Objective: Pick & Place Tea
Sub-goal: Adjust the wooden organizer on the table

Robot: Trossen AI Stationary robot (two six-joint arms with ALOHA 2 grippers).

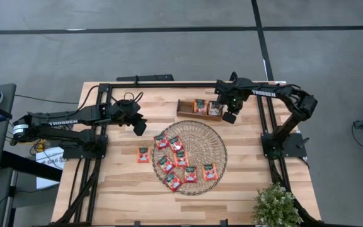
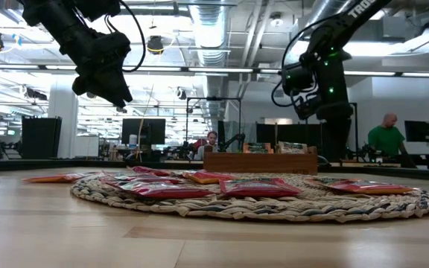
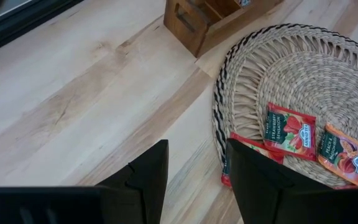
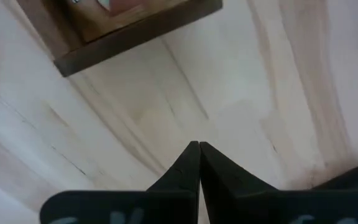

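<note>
Pale wooden table [image 1: 118,189] with a black frame, seen from above, in an open office whose monitors and seated people show beyond it in the low view. Red-orange tea sachets [image 1: 180,158] lie flat on the round woven mat [image 1: 214,140] at the table's middle, seven of them scattered over its left and lower parts, and one further sachet [image 1: 144,155] rests on the bare wood just beside the mat's left edge. Two more sachets [image 1: 200,106] stand in the brown wooden tray [image 1: 183,112] just beyond the mat. Right gripper [image 4: 199,155]: fingers pressed together, holding nothing, raised above the table just beside the tray's right end. Left gripper [image 3: 196,180]: fingers parted, empty, raised above bare wood near the mat's upper left edge, the nearest sachets just ahead of it. Potted plant [image 1: 275,205]: at the table's near right corner.
</note>
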